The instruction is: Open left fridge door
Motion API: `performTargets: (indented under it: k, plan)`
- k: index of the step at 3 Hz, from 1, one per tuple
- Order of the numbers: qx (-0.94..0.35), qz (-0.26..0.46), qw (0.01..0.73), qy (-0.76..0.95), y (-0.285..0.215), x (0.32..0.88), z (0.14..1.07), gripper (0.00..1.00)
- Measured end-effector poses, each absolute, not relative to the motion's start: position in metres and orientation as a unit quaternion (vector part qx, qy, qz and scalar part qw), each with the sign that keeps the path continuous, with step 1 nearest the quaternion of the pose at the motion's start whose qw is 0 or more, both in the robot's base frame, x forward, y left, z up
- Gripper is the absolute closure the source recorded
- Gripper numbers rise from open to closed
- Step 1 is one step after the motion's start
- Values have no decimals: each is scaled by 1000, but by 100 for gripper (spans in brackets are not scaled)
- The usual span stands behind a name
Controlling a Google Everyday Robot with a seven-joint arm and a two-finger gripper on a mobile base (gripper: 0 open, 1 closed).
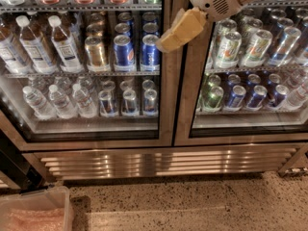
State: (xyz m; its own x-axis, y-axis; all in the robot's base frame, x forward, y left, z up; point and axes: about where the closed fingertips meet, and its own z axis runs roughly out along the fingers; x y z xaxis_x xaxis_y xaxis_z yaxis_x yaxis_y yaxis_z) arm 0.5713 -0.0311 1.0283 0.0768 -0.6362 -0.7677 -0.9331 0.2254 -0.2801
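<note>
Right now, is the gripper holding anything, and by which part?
Cannot tell. The gripper is at the right frame edge of the left fridge door, by the centre seam; whether it grips anything does not show.

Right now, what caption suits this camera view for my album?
Robot gripper in front of the upper right frame of the shut left fridge door, drinks shelved behind its glass.
</note>
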Motion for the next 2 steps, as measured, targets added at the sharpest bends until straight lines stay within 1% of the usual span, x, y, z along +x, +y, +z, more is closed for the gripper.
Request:
performTargets:
  k: [2]
  plan:
    - [-597,174,426,657,-31,571,1028,66]
